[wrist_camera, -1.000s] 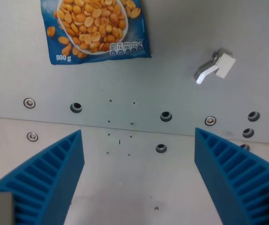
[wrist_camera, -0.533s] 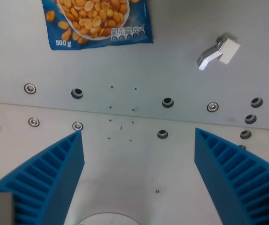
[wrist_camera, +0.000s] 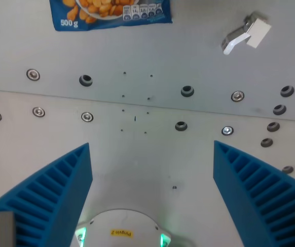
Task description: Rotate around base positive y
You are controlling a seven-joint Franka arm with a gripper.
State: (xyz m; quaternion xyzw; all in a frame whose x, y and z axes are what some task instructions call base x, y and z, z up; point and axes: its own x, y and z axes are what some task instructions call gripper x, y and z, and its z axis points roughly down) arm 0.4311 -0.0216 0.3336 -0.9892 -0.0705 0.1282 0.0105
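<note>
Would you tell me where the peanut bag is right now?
The peanut bag lies at the top edge of the wrist view, left of centre, partly cut off, with the white clip far over on the wrist view's right.

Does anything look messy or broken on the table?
Nothing looks broken or spilled. The peanut bag lies flat at the top edge, only partly in view. A small white clip lies tilted on the metal table. The gripper is open and empty.
</note>
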